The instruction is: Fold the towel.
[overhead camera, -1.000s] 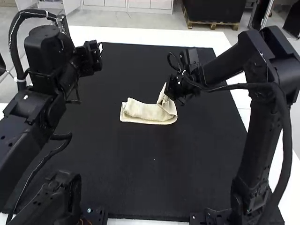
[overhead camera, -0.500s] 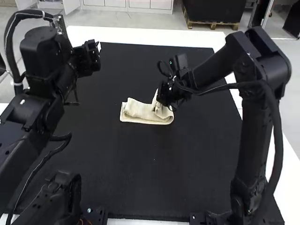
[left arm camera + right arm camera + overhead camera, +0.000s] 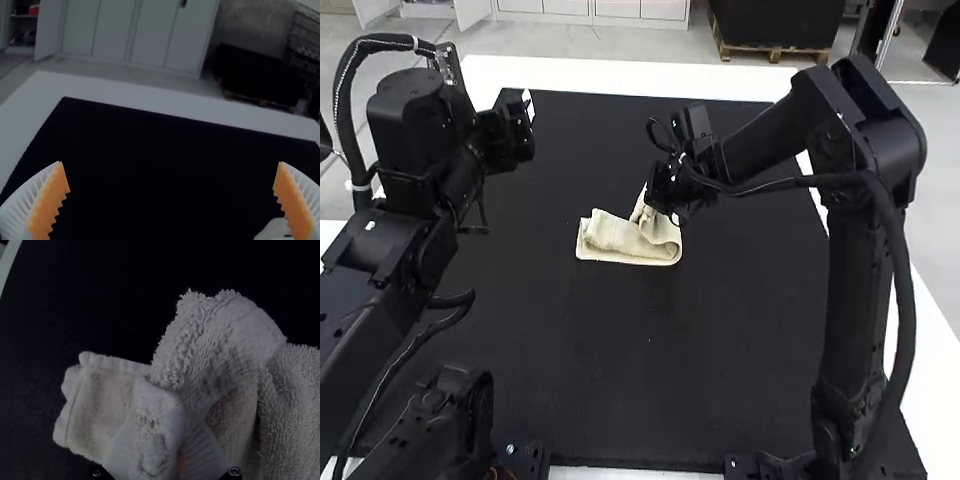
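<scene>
The right claw pinches the towel by a raised end, seemingly to fold it inward; the left claw gapes.

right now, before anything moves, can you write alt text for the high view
A cream towel lies partly folded on a black mat, while the right arm's claw holds up a flap near its right end. The left arm's claw hangs near the mat's far left corner, away from the towel.
</scene>
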Tool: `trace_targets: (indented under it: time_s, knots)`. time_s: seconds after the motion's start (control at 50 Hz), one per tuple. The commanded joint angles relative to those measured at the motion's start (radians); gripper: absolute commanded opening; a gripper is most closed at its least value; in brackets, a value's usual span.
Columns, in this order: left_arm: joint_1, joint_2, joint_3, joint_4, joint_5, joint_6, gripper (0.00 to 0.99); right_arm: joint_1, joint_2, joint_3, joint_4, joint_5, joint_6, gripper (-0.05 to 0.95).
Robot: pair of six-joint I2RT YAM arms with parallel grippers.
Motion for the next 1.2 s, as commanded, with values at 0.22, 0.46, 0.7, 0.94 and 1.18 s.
trace_targets:
  time_s: [0.22,0.46,0.7,0.94,1.18]
  knots:
    - [-0.003,-0.034,0.006,0.000,-0.010,-0.008,0.964,0.062,0.067,0.071,0.004,0.024,0.004,0.00]
    - [-0.003,-0.034,0.006,-0.001,-0.010,-0.008,0.964,0.082,0.086,0.104,0.004,0.038,-0.001,0.00]
    - [-0.008,-0.034,0.006,0.000,-0.010,-0.008,0.964,0.113,0.134,0.144,-0.002,0.046,-0.003,0.00]
    - [-0.009,-0.034,0.006,0.000,-0.010,-0.008,0.964,0.145,0.168,0.183,-0.018,0.052,-0.003,0.00]
    - [-0.011,-0.034,0.006,0.000,-0.010,-0.008,0.964,0.156,0.185,0.206,-0.019,0.052,-0.003,0.00]
